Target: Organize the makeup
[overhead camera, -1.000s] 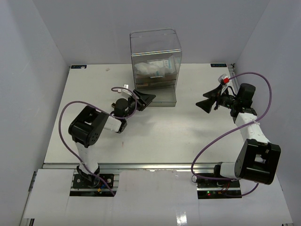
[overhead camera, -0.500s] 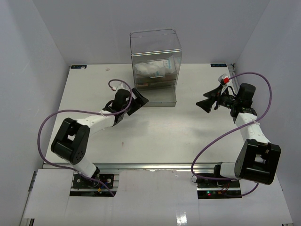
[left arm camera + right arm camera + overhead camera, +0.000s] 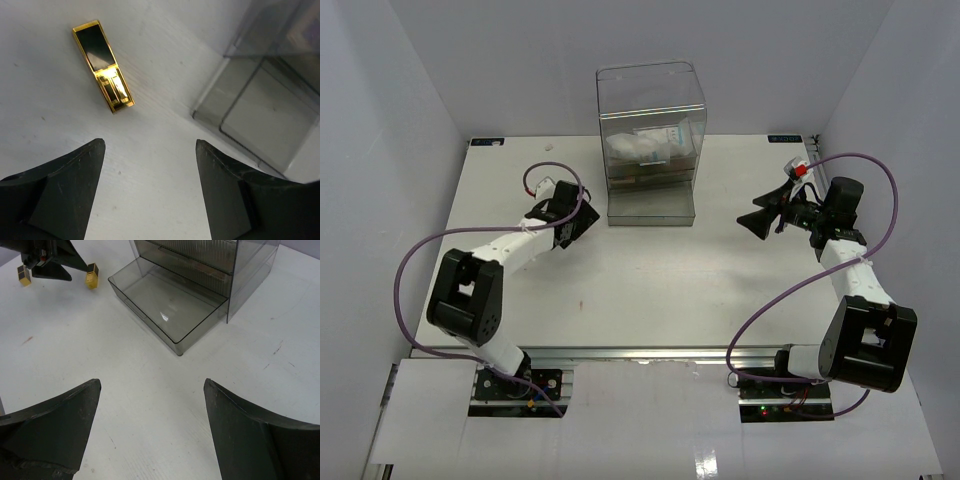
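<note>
White surface [image 3: 650, 290] is enclosed by pale walls [image 3: 400, 100]. Left pincer [image 3: 150, 144] and right pincer [image 3: 151, 384] are held apart, empty. Slim rectangular gold case [image 3: 102, 65] is laid flat near tall clear plastic drawer box [image 3: 650, 140].

One clear drawer box [image 3: 650, 100] stands on one table [image 3: 650, 290], with one drawer [image 3: 170, 305] pulled out at its foot. Inside the box one white-blue packet [image 3: 665, 136] can be counted; the rest is too blurred to number. Left of the box lie two gold cases [image 3: 102, 65]. Two grippers flank the box: the left gripper [image 3: 150, 145] and the right gripper [image 3: 152, 385].
</note>
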`<state>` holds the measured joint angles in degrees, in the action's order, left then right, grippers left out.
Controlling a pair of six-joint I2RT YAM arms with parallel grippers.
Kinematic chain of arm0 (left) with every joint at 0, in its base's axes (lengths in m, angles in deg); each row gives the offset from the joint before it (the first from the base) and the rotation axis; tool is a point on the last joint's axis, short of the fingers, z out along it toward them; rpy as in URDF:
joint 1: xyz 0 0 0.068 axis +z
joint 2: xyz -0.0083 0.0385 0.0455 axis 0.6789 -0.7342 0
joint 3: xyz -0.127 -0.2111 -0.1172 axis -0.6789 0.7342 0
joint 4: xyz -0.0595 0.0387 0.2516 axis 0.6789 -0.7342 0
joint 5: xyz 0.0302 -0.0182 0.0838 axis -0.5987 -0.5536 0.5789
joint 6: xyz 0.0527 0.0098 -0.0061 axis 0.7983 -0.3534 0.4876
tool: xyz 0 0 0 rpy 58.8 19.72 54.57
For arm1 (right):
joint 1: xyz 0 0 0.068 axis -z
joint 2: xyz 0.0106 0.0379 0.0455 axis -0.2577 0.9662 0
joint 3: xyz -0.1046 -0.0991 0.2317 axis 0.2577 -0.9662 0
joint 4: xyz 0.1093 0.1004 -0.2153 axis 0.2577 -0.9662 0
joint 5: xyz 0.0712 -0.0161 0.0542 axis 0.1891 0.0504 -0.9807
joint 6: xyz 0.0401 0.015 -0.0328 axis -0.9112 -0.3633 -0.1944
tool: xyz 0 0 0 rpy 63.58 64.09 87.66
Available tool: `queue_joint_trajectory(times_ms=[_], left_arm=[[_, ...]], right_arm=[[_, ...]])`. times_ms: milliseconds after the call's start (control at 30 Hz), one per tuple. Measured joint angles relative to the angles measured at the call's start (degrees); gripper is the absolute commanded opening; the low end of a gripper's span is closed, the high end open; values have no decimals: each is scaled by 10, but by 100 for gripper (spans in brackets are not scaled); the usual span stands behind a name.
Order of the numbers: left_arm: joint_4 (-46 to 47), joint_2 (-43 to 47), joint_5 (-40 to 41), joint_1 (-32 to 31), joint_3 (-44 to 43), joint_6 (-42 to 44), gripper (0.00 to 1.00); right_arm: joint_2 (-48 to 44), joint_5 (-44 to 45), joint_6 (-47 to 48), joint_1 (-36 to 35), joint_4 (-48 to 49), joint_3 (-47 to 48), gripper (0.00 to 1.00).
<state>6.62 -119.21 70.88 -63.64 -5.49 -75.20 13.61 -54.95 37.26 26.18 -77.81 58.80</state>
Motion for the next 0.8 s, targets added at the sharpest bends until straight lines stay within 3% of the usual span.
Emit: queue_joint_trajectory(times_ms=[167,433,533,633,800], left_arm=[[-18,-61,1,47,-36,2,77],[-51,-154,-2,58,-116,15,75],[-54,-165,-2,59,-130,20,65],[-59,-166,-3,60,-132,26,49],[-63,-166,-4,61,-130,30,41]], right_arm=[[-2,0,0,0,-1,0,90],[-3,0,0,0,-1,0,90],[-3,0,0,0,-2,0,90],[-3,0,0,0,-3,0,90],[-3,0,0,0,-7,0,90]])
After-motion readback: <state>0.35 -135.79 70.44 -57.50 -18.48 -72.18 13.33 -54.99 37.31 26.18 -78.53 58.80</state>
